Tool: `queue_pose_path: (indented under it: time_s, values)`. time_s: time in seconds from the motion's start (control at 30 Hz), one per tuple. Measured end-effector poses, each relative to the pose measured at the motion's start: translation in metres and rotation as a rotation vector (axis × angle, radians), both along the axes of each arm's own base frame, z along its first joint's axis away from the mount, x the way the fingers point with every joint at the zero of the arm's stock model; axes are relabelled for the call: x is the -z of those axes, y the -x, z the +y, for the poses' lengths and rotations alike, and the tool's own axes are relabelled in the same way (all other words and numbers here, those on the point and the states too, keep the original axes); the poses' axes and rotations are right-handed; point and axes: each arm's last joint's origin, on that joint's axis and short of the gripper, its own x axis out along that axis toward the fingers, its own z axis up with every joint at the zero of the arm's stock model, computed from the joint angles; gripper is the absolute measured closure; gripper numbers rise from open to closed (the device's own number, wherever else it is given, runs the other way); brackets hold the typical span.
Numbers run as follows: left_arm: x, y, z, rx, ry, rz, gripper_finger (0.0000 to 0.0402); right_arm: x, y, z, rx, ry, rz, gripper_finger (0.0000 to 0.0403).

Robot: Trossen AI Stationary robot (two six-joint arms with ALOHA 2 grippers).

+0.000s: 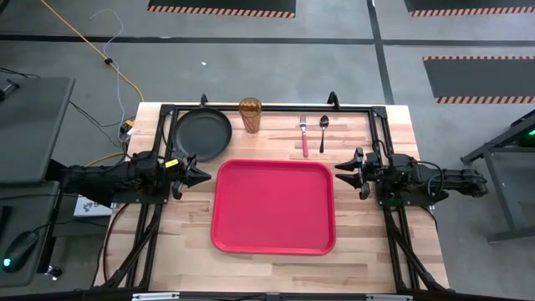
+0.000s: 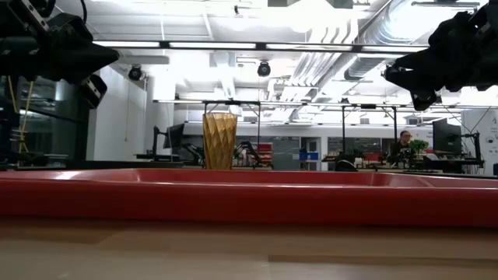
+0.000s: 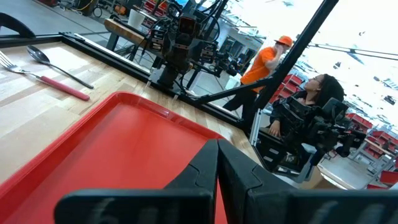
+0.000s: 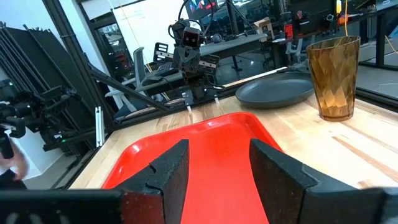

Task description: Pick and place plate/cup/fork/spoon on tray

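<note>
The red tray [image 1: 274,206] lies flat at the table's middle. Behind it, resting on the wood from left to right, are the dark plate [image 1: 202,134], the upright amber cup [image 1: 250,114], the pink-handled fork [image 1: 304,135] and the dark spoon [image 1: 323,132]. My left gripper [image 1: 206,176] is shut and empty, hovering just off the tray's left edge. My right gripper [image 1: 338,170] is open and empty, just off the tray's right edge. The cup [image 4: 334,78] and plate [image 4: 277,90] show in the right wrist view, the fork [image 3: 43,76] and spoon [image 3: 53,61] in the left wrist view.
A black metal frame [image 1: 276,107] runs along the table's far edge and down both sides beside the arms. Bare wood lies in front of the tray. Beyond the table, a person in orange [image 3: 264,62] and a seated person [image 3: 311,93] show.
</note>
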Motion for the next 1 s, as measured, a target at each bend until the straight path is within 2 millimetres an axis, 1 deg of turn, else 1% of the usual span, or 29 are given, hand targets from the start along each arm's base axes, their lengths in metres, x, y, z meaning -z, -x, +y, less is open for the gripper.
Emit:
queue_pose_path:
  time_s: [0.77, 0.9, 1.0]
  values:
    - [0.000, 0.000, 0.000, -0.017, 0.000, -0.002, 0.0401, 0.000, 0.000, 0.000, 0.000, 0.000, 0.001, 0.0242]
    - [-0.005, 0.000, 0.003, -0.112, 0.041, -0.053, 0.0401, 0.000, 0.000, 0.000, 0.000, 0.000, 0.001, 0.0242]
    - [-0.017, 0.001, 0.008, -0.279, 0.120, -0.170, 0.0398, 0.000, 0.000, 0.000, 0.000, 0.002, 0.000, 0.0242]
